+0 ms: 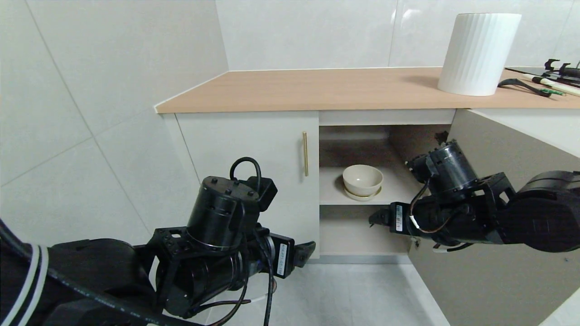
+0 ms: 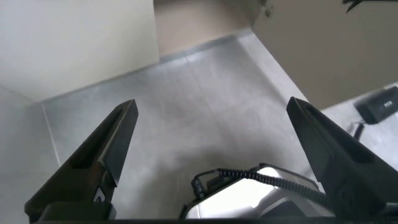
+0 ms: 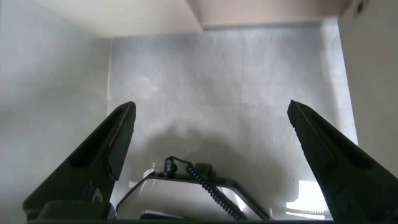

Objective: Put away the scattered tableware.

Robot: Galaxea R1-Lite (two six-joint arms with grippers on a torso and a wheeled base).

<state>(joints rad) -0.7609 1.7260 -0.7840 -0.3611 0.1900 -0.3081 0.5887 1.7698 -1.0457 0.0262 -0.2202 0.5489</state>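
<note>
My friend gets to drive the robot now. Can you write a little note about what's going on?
Left gripper: open, empty, low in front of the shut door.
Right gripper: open, empty, at the open cupboard.
Done: bowl sits on plate on the cupboard shelf.
Left: utensils lie on the counter's right end, probably to store; right door stands open.

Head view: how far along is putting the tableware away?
Done: a bowl sits on a plate on the cabinet shelf. In hand: nothing; the left end effector and right end effector are open and empty, low before the cabinet. Left: utensils lie on the countertop beside the white ribbed container, and the cabinet door stands open.
</note>
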